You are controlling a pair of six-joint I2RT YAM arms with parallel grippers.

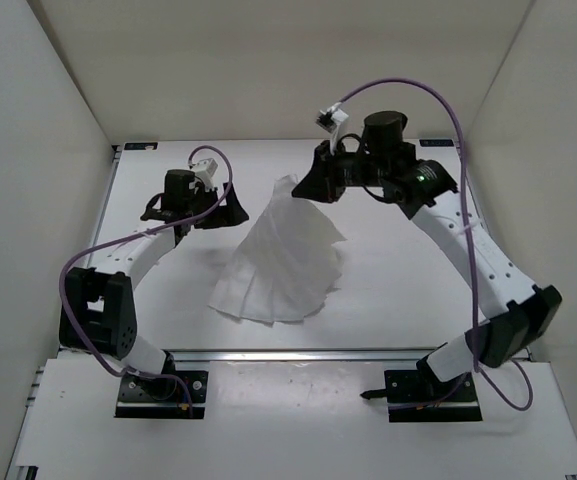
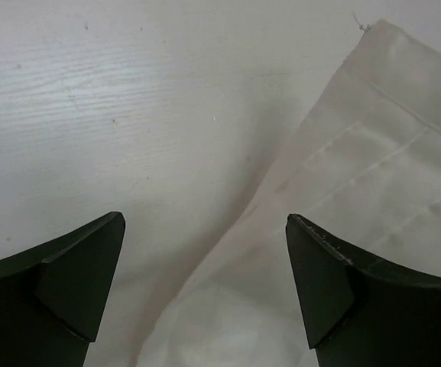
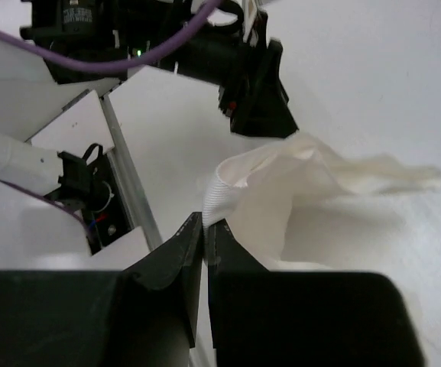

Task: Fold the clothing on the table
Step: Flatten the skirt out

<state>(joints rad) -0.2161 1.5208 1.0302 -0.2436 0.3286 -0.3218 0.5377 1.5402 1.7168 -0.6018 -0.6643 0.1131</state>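
**Entry: white garment, one corner raised by the right arm**

1. Right end effector (image 3: 205, 225): black two-finger unit, jaws pressed together on a ribbed hem corner of the item below. The grip is narrow and at the very edge. Judged purpose: to lift one corner so the cloth hangs in a peak and can be carried over onto itself.

2. Left end effector (image 2: 205, 229): black two-finger unit, jaws spread wide, nothing between them. It hovers low over the cloth's side edge, which runs diagonally under the gap. Judged purpose: placed to take a second corner or edge, though no contact shows.

3. Clothing (image 1: 283, 265): soft white cloth garment with faint parallel crease lines.
   - Position: its peak is held in the right end effector. The body drapes down and away from that grip. Its left border lies just below and beside the left end effector.
   - Orientation: narrow end up at the right end effector, far from the arm bases. It fans wider toward the near edge. The long axis runs far-to-near, leaning slightly toward the left arm, and is tilted since the far end is off the surface.

4. Table (image 1: 398, 280): flat white rectangular work surface. It carries the spread lower part of the clothing beneath both end effectors.
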